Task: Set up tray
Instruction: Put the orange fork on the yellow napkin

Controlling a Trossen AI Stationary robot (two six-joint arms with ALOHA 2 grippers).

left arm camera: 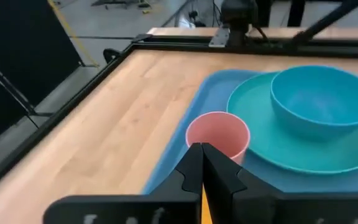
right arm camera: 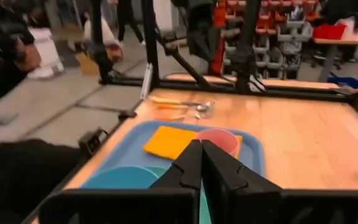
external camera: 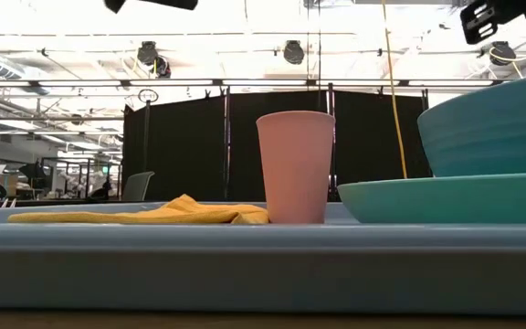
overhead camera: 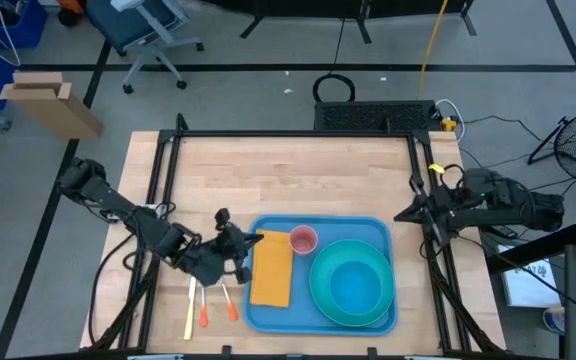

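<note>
The light-blue tray point(overhead camera: 320, 224) lies on the wooden table near its front edge. On it lie a yellow napkin point(overhead camera: 271, 272) at the left, an upright pink cup point(overhead camera: 302, 240) and a teal plate point(overhead camera: 318, 290) bearing a teal bowl point(overhead camera: 356, 285). My left gripper point(overhead camera: 257, 241) is shut and empty, above the napkin's far left corner; in the low view only its underside point(external camera: 153, 4) shows, high over the tray point(external camera: 245, 265). My right gripper point(overhead camera: 401, 216) is shut and empty, off the tray's far right corner by the right rail.
Several pieces of cutlery with orange and yellow handles point(overhead camera: 208, 302) lie on the table left of the tray. Black rails point(overhead camera: 288, 133) frame the table. Bare wood point(overhead camera: 288, 175) lies beyond the tray's far side.
</note>
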